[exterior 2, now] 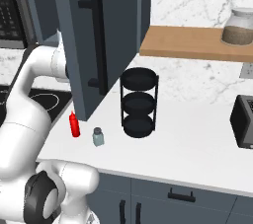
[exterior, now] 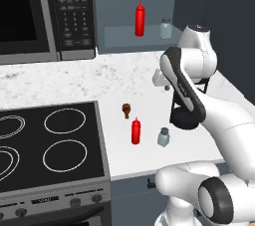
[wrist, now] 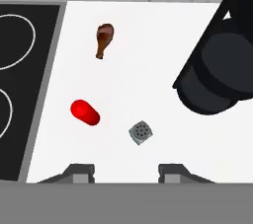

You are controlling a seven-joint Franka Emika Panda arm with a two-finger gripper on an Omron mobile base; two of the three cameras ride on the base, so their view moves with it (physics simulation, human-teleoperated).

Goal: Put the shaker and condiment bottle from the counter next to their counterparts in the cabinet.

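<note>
Nothing is stowed yet. The claw is hovering spread and empty over the white speckled worktop, where the small grey-capped glassy shaker and slim red cone-nozzle squeeze bottle are standing; their twins are waiting in the dark blue-grey cabinet beyond.

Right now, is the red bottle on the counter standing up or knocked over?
Standing up. The red bottle rests on its base on the counter, nozzle pointing up, beside the shaker; the hand view looks down on its top.
</note>
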